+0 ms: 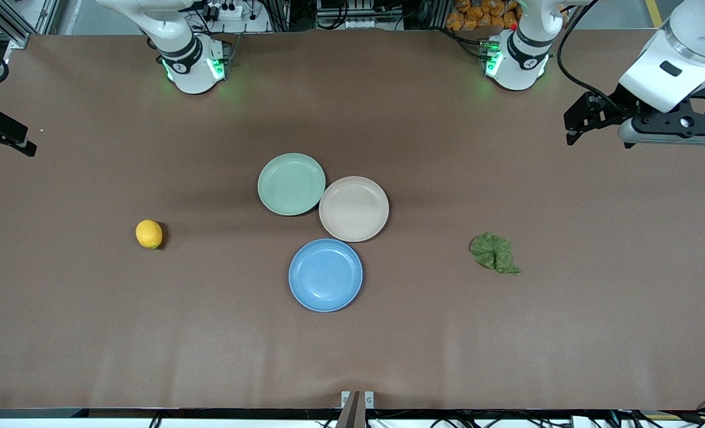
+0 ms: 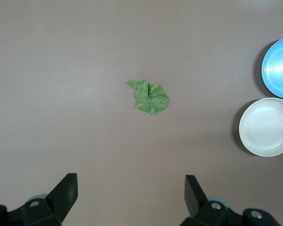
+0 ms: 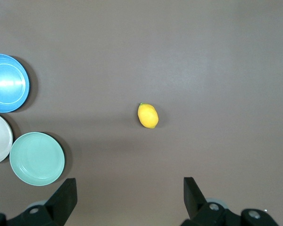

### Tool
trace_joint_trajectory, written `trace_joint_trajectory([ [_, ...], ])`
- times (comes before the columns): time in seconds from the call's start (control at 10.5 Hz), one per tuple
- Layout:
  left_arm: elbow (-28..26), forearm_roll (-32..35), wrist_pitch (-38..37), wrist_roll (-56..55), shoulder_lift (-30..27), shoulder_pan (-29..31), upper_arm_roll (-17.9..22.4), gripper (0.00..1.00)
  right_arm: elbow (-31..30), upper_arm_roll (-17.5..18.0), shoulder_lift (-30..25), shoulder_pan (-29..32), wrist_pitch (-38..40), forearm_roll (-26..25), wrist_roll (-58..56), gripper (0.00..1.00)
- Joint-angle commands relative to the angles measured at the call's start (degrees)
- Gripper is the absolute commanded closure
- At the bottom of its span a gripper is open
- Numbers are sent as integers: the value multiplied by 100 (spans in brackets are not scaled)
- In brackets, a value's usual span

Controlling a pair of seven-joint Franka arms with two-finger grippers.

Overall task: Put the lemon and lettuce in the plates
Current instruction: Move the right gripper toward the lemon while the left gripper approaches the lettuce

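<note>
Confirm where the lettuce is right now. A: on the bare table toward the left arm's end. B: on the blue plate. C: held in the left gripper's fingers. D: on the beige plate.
A: the lettuce lies flat on the brown table toward the left arm's end, apart from the blue plate and the beige plate, both bare, and the left gripper hangs open above it.

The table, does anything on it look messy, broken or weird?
Nothing looks broken or spilled. The lemon and the lettuce lie on the bare table, each alone near one end. The blue plate, beige plate and green plate huddle in the middle, upright and holding nothing. The lettuce is just crumpled.
</note>
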State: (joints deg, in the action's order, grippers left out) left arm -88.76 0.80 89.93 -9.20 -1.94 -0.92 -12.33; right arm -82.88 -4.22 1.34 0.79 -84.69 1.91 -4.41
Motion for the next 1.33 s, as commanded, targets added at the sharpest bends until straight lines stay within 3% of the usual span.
trace_joint_trajectory([
  [0.0, 25, 8, -98, 268, 1, 49, -24, 0, 44, 70, -20, 97, 76, 107, 81, 0],
  [0.38, 34, -27, -107, 261, 71, 136, -15, 0, 44, 70, -20, 97, 76, 107, 81, 0],
  [0.95, 87, -10, -46, 182, 772, 49, -50, 0, -35, 62, 76, 114, 59, 99, 46, 0],
  [1.23, 43, 44, 252, 138, 1335, -13, -86, 0, -700, 53, 95, 167, -580, 64, -16, 0],
])
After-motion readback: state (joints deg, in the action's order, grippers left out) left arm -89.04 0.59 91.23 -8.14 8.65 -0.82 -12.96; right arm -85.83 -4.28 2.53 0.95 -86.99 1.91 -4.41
